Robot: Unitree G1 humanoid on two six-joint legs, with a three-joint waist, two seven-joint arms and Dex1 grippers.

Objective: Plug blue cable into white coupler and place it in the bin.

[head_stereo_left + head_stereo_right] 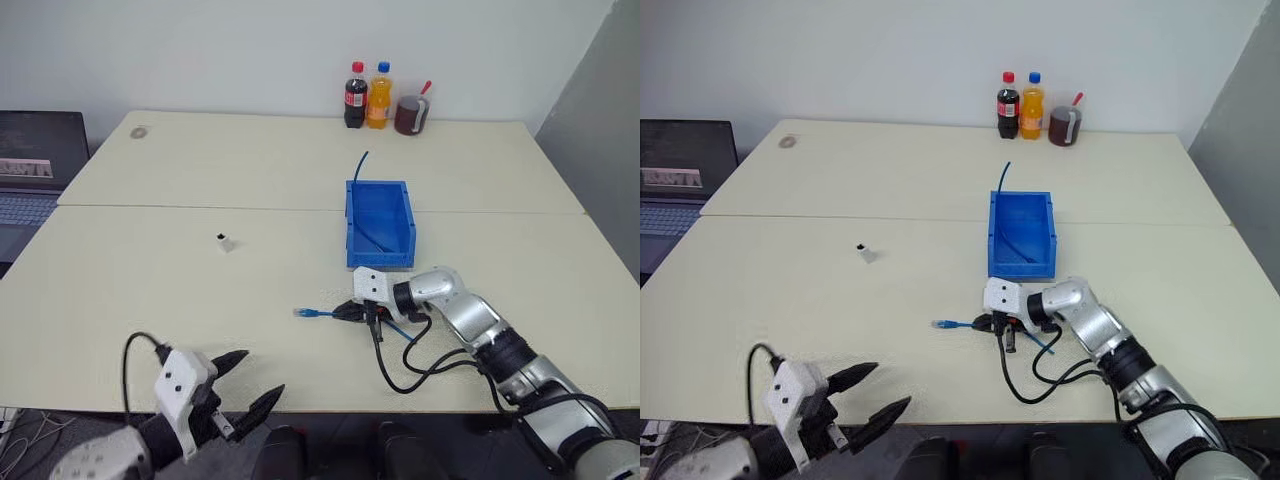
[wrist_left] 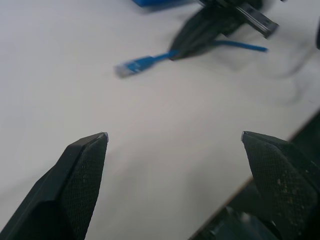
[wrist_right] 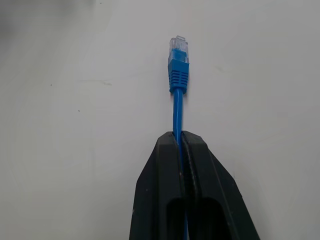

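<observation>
Left tool (image 1: 250,382): spread wide, empty, over the counter's (image 1: 150,290) near edge.
Right tool (image 3: 181,137): clenched on the blue cable (image 3: 177,107), plug just above the counter, near its near edge.
White coupler (image 1: 224,241): mid-counter, alone.
Bin (image 1: 380,205): beyond right tool, another blue cable (image 1: 358,163) inside.

Lit evenly and brightly from overhead, leaving only soft, faint shadows lying under things on the pale worktop (image 1: 200,290). No harsh glare showing. Blurring across the left wrist view, smearing the blue cable (image 2: 142,62); staying crisp on its plug in the right wrist view.
</observation>
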